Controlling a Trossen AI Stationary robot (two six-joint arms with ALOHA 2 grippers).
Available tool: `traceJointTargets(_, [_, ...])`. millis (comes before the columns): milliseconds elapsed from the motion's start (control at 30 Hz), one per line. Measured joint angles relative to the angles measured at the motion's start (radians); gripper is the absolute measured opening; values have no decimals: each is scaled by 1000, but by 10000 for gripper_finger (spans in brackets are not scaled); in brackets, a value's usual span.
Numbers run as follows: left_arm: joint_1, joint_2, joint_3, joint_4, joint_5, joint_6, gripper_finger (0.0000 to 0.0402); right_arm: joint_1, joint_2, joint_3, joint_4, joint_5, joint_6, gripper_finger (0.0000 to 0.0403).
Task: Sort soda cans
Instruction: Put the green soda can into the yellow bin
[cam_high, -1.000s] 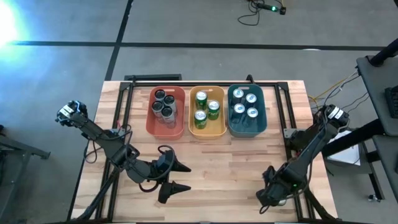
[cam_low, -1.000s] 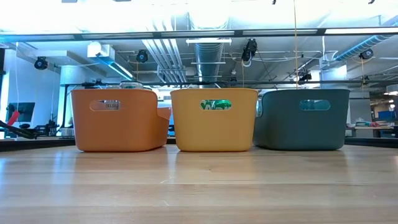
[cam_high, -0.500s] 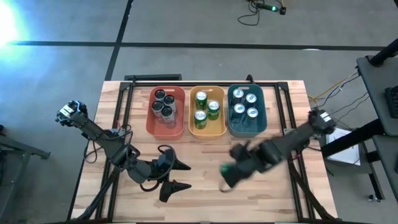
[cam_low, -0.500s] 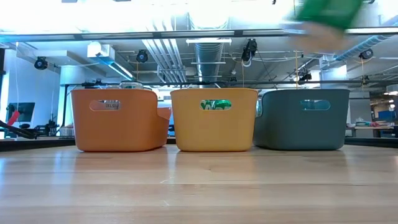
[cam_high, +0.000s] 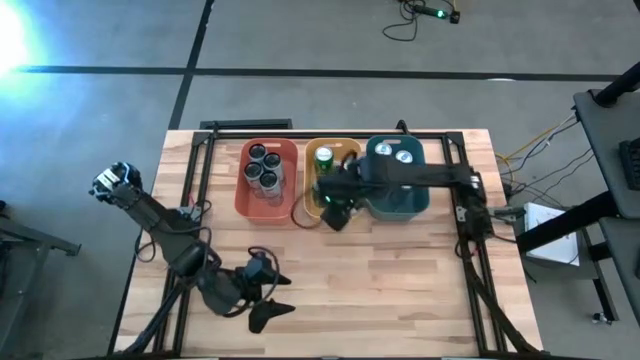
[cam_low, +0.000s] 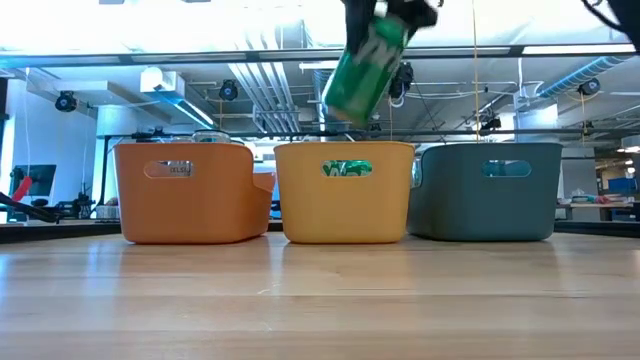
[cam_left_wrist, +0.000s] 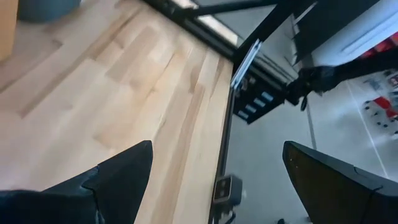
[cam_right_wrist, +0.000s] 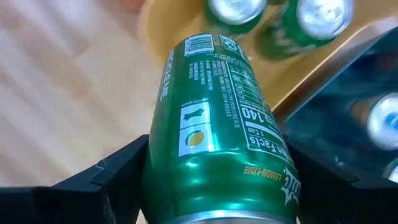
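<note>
Three tubs stand in a row at the table's far side: a red tub (cam_high: 290, 205) with black soda cans (cam_high: 265, 167), a yellow tub (cam_high: 358, 150) with green cans (cam_high: 323, 158), and a teal tub (cam_high: 420, 195) with pale blue cans (cam_high: 395, 153). My right gripper (cam_high: 335, 208) reaches across the teal tub and is shut on a green soda can (cam_low: 365, 68) above the yellow tub's near edge. My left gripper (cam_high: 281, 296) stands open over the near left of the table with nothing between its fingers. My right gripper pinches the green can's round side wall (cam_right_wrist: 163, 163) between its two fingers (cam_right_wrist: 118, 177), on the half of the body nearer the wrist. The fingers lie across the can. The can is tilted, lifted clear, above the yellow tub (cam_low: 345, 195).
Bare wooden tabletop (cam_high: 400, 280) stretches between the tubs and the near edge. A black frame rail (cam_high: 470, 240) runs along the table's right side, and another (cam_high: 195, 190) along its left. The room's floor lies beyond the table's edge (cam_left_wrist: 225, 118).
My right gripper has swung from the table's near right corner up and toward the far left, carrying the green can over the yellow tub's near edge. My left gripper has shifted slightly toward the near edge.
</note>
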Motion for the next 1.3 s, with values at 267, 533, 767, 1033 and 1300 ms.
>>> traceJointTargets(267, [-64,16,0,-42,-71,-90,345,-159,113,-18,-12,-67,-165,302])
traceJointTargets(533, [-85,16,0,-40,-99,-125,345,-212,180,-25,-11,-115,-252,303])
traceJointTargets(767, [-84,16,0,-41,-123,-121,345,-240,239,-27,-9,-126,-313,305])
traceJointTargets(1033, [-84,16,0,-43,-123,-118,345,-264,291,-32,-8,-151,-344,309])
traceJointTargets(1300, [-85,15,0,-47,-125,-121,345,-268,292,-57,-8,-150,-360,328])
